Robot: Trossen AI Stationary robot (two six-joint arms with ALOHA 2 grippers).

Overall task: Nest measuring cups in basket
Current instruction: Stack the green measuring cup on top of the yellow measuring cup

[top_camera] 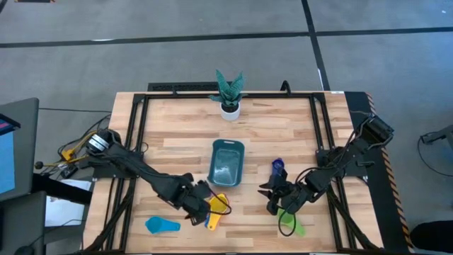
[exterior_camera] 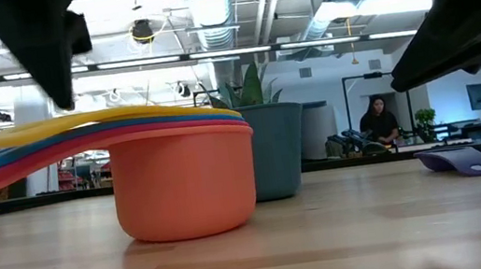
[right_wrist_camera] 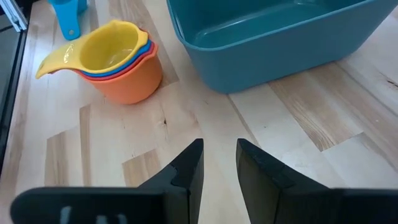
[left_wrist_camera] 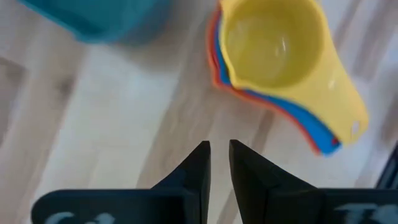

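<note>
A stack of nested measuring cups (top_camera: 218, 205), yellow on top and orange at the bottom (exterior_camera: 186, 184), stands on the table just in front of the teal basket (top_camera: 226, 164). Its handles point toward the table's near edge. A light blue cup (top_camera: 163, 225), a green cup (top_camera: 290, 224) and a dark blue cup (top_camera: 277, 167) lie apart on the wood. My left gripper (left_wrist_camera: 219, 155) hovers beside the stack (left_wrist_camera: 280, 50), pointing down, its fingers a narrow gap apart with nothing between them. My right gripper (right_wrist_camera: 219, 155) waits right of the basket (right_wrist_camera: 280, 37), slightly open and holding nothing.
A small white pot with a green plant (top_camera: 230, 105) stands at the table's far edge. A black metal frame (top_camera: 134, 142) runs along the left, right and far sides. Bare wood lies between the stack and the green cup. A person (exterior_camera: 378, 120) sits in the room beyond.
</note>
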